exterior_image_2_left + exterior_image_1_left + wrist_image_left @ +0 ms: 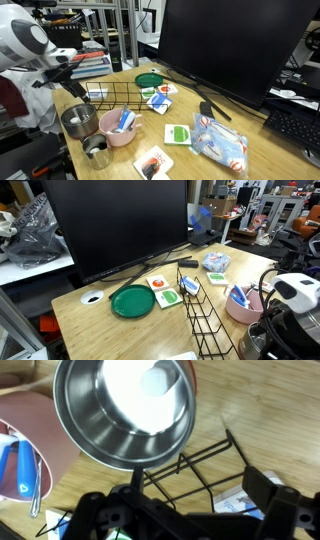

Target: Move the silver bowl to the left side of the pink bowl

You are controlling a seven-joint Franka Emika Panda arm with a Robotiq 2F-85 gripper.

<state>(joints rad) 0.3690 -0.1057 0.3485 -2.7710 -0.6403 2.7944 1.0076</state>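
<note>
The silver bowl (78, 121) stands upright on the wooden table, close beside the pink bowl (120, 128), which holds blue and white utensils. In the wrist view the silver bowl (125, 410) fills the top, with the pink bowl (18, 455) at the left edge. My gripper (72, 86) hangs just above the silver bowl's far rim. Its fingers (200, 482) are spread wide and hold nothing; one finger is near the bowl's rim, the other over the wire rack. In an exterior view the pink bowl (243, 305) shows beside the arm, and the silver bowl is mostly hidden behind it.
A black wire rack (115, 97) lies just behind the bowls and under the gripper (190, 465). A small metal cup (97, 152) stands in front of the silver bowl. A green plate (132, 301), cards, a snack bag (220, 145) and a large monitor (115, 225) are also on the table.
</note>
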